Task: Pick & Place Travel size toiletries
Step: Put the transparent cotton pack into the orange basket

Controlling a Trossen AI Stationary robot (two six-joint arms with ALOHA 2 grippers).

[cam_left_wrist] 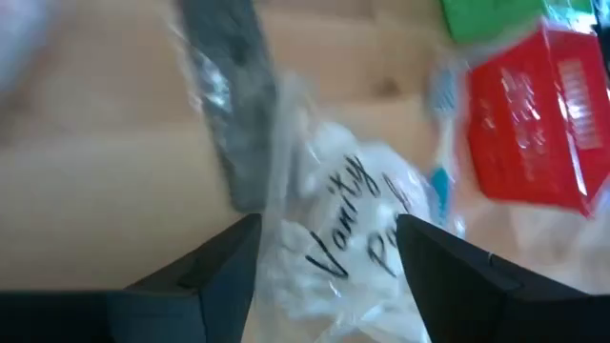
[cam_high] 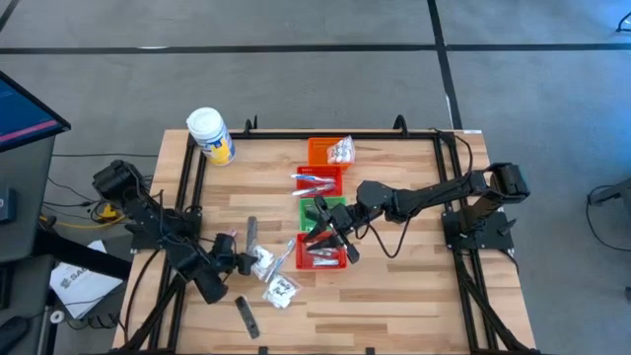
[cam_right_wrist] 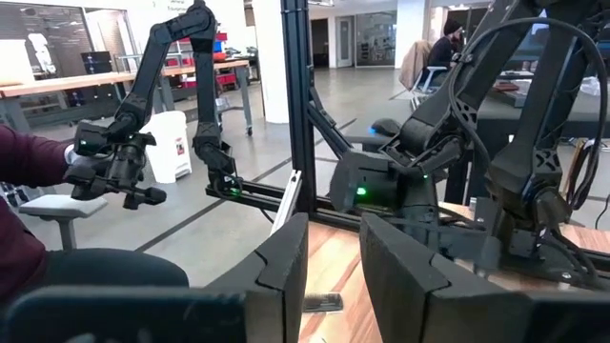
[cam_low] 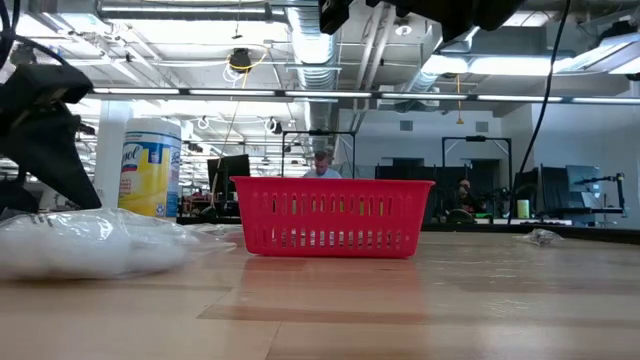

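The left tool (cam_high: pixel 254 262) is low over the pale, plank-grained wooden tabletop (cam_high: pixel 414 286), its two dark fingers (cam_left_wrist: pixel 200 276) spread wide on either side of a crinkled clear plastic sachet with white contents and dark script lettering (cam_left_wrist: pixel 353 238). In the left wrist view the sachet lies between the fingers, and neither finger visibly presses it. A dark flat matte strip in a glossy clear wrap (cam_left_wrist: pixel 229 124) lies just beside the sachet, and a slim toothbrush with a blue-and-white handle (cam_left_wrist: pixel 440 143) lies between the sachet and a red plastic mesh basket (cam_left_wrist: pixel 543 114).

From above, a second clear sachet with dark print (cam_high: pixel 281 290) lies near the first, and another dark flat strip (cam_high: pixel 246 316) rests further toward the tabletop's near edge.

The right tool (cam_high: pixel 330 235) is over the red basket, where slim pale toiletries (cam_high: pixel 325 256) lie. In the right wrist view its blocky dark fingers (cam_right_wrist: pixel 286 276) stand a narrow gap apart; whether anything is pinched between them cannot be told.

Behind the red basket sit a green mesh basket (cam_high: pixel 335 205) and an orange mesh basket (cam_high: pixel 317 150), the latter holding a clear sachet (cam_high: pixel 341 150). A tall white cylindrical jar with a yellow label (cam_high: pixel 211 136) stands at the far left corner.
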